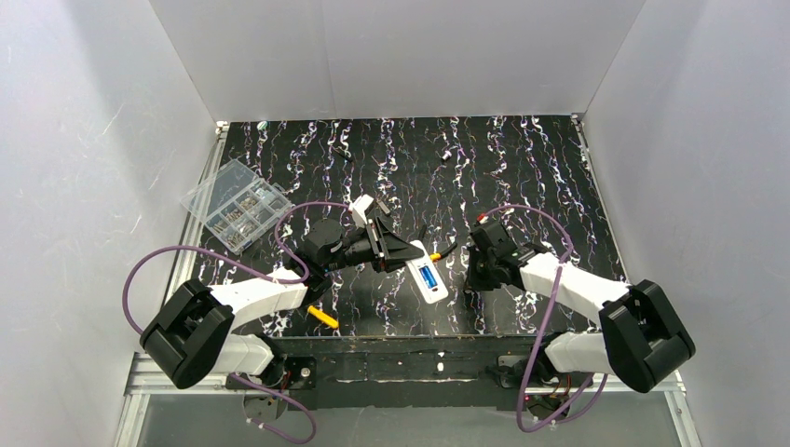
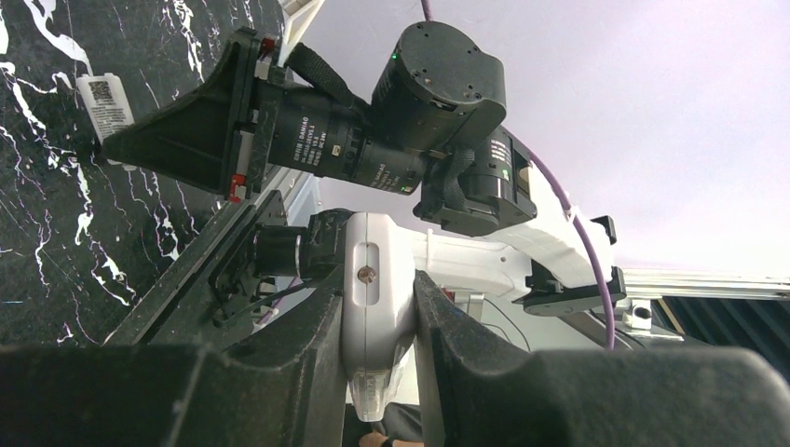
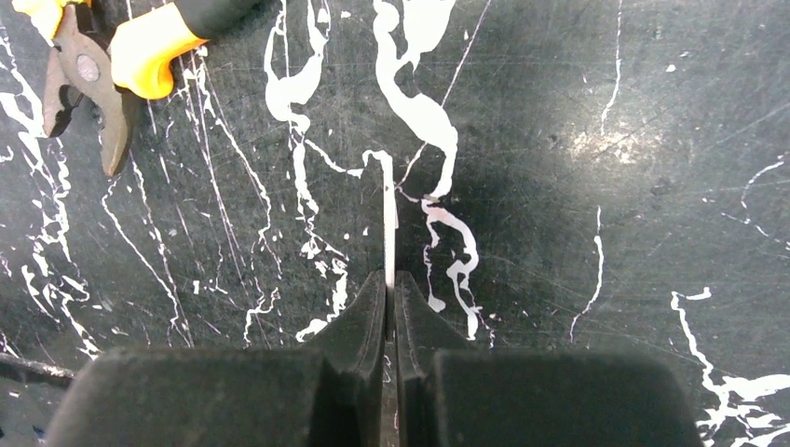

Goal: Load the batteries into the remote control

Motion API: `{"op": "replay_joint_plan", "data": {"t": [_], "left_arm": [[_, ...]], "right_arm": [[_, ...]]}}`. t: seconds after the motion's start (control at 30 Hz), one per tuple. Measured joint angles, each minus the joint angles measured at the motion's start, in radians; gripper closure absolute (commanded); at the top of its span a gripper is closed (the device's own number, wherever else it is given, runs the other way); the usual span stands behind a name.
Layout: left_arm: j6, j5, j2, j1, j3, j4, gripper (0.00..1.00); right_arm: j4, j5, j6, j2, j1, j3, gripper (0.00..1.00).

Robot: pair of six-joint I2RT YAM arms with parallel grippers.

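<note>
Remote control [image 1: 438,294]: white, back up, tilted; one blue battery [image 1: 428,277] in recess; end in left claw [image 1: 408,258].

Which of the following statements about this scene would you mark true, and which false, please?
1. The left end effector grips the remote control. True.
2. A blue battery sits in the remote's recess. True.
3. The right end effector is wide open. False: its fingers are closed together.
4. The pliers have red handles. False: the handle ends in view are yellow.
5. The clear compartment box lies at the table's right. False: it is at the left.
</note>
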Motion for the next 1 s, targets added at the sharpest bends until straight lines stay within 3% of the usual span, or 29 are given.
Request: {"op": "replay_joint_plan", "data": {"t": [0.53, 0.7, 1.0], "left_arm": [[0.027, -0.013, 0.002, 0.000, 0.000, 0.000, 1.00], [0.058, -0.016, 0.002, 0.000, -0.001, 0.000, 1.00], [0.095, -0.044, 0.016, 0.000, -0.012, 0.030, 1.00]], "right_arm": [[-0.117, -0.037, -0.103, -0.382, -0.001, 0.101, 0.99], [-0.131, -0.240, -0.184, -0.519, -0.015, 0.202, 0.99], [-0.165, -0.629, -0.204, -0.430, -0.030, 0.353, 0.99]]}}
